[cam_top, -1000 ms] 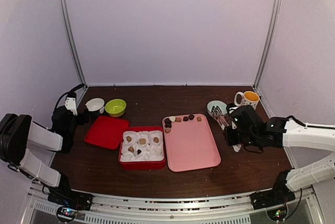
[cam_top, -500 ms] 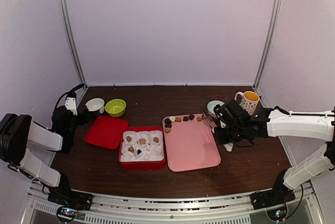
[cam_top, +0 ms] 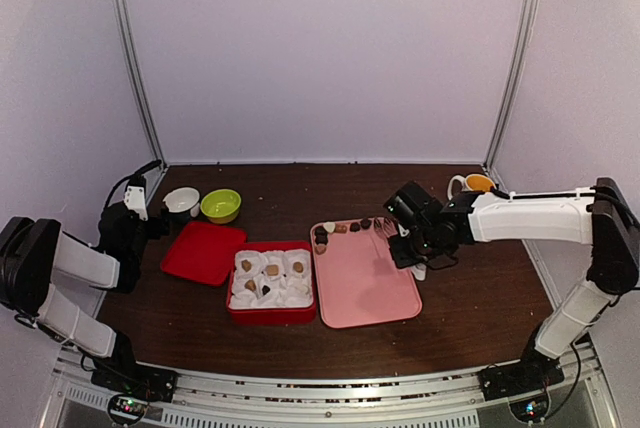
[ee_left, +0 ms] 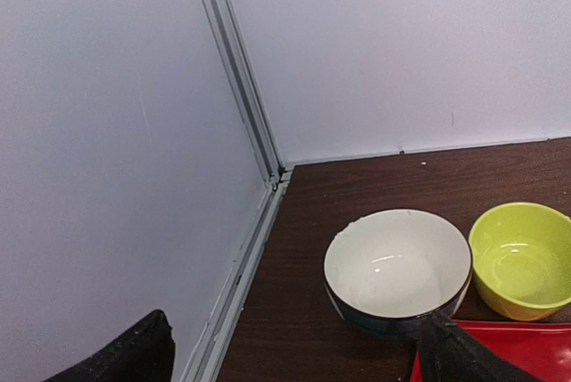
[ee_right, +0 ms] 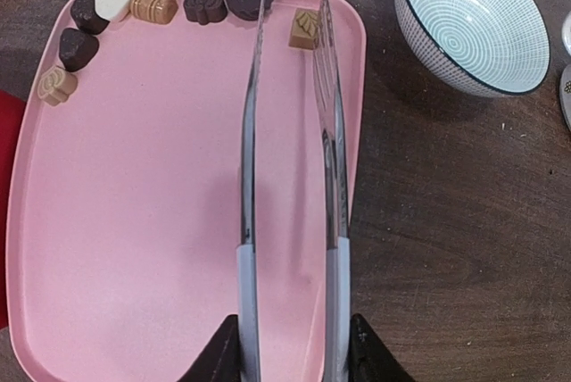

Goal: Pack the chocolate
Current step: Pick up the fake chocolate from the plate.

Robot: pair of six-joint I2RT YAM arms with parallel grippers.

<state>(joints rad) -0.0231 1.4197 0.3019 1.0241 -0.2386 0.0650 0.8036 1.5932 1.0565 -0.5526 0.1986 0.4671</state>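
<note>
Chocolate pieces (ee_right: 205,4) lie in a row along the far edge of the pink tray (ee_right: 152,221), light brown, dark and one white. More chocolate (cam_top: 272,270) sits in white paper cups inside the red box (cam_top: 270,316). My right gripper (ee_right: 290,351) is shut on the pale handles of metal tongs (ee_right: 248,132). The tongs reach over the tray's right side, their tips standing apart beside a light brown square piece (ee_right: 303,29) and holding nothing. In the top view the right gripper (cam_top: 405,243) hangs above the tray's right edge. My left gripper (ee_left: 299,351) stands open before a white bowl (ee_left: 397,266).
A red lid (cam_top: 203,251) lies left of the box. A green bowl (ee_left: 522,257) stands beside the white one. A blue-patterned bowl (ee_right: 471,20) sits just right of the tray, with an orange-lined mug (cam_top: 472,184) behind it. The wall corner rail (ee_left: 241,105) is close on the left.
My right arm has swung left with the tongs, from beside the patterned bowl to over the pink tray's right side. The left arm has stayed still.
</note>
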